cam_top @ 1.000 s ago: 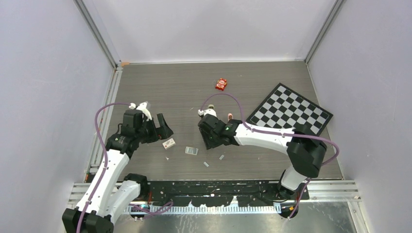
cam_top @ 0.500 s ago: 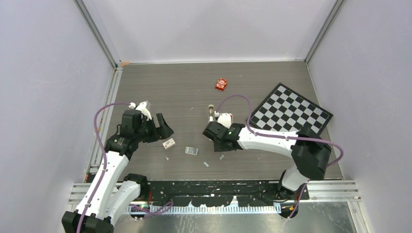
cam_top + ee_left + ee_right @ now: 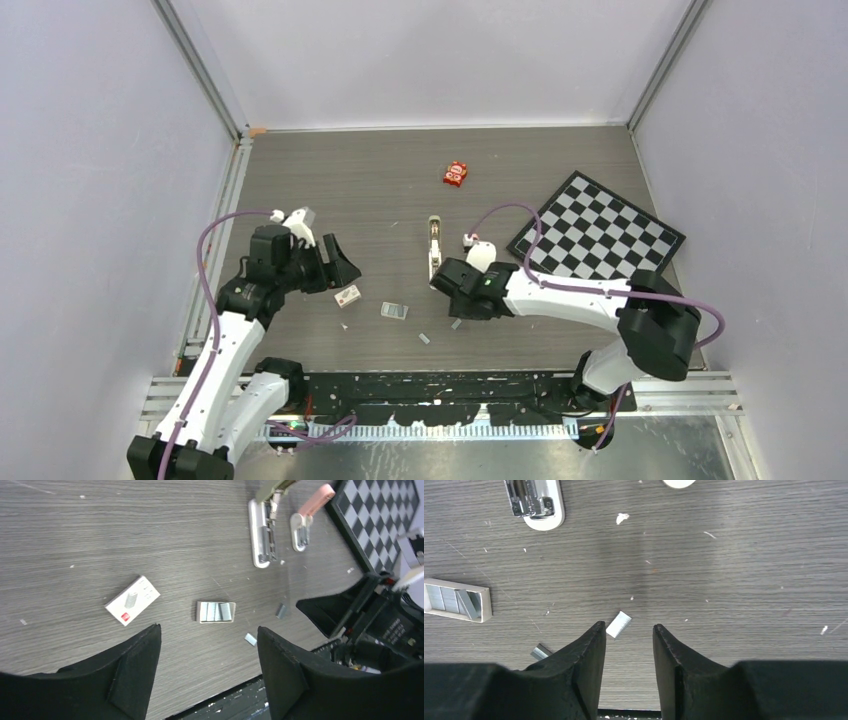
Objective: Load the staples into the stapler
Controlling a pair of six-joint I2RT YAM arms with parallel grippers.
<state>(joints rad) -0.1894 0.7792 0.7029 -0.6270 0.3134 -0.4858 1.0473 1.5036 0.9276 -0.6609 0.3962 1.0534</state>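
The olive-grey stapler (image 3: pixel 434 242) lies opened out on the table, its pale metal channel showing in the left wrist view (image 3: pixel 263 536) and at the top of the right wrist view (image 3: pixel 537 501). Staples sit in a small open tray (image 3: pixel 394 311) (image 3: pixel 215 612) (image 3: pixel 457 600). Two loose staple strips (image 3: pixel 456 323) (image 3: pixel 424 338) lie nearer the front edge. My right gripper (image 3: pixel 455 306) (image 3: pixel 627 626) is open and empty, its tips just above one loose strip (image 3: pixel 618 625). My left gripper (image 3: pixel 336 263) (image 3: pixel 207 629) is wide open and empty, left of the tray.
A white-and-red card box (image 3: pixel 348 295) (image 3: pixel 133 600) lies by my left gripper. A pink-and-white piece (image 3: pixel 307 515) lies right of the stapler. A red packet (image 3: pixel 456 173) sits farther back. A checkerboard (image 3: pixel 597 225) lies at the right. The table's front edge (image 3: pixel 629 713) is close.
My right gripper has moved off the stapler, toward the front edge, uncovering the stapler, and now hangs over a loose strip. The left arm has barely moved.
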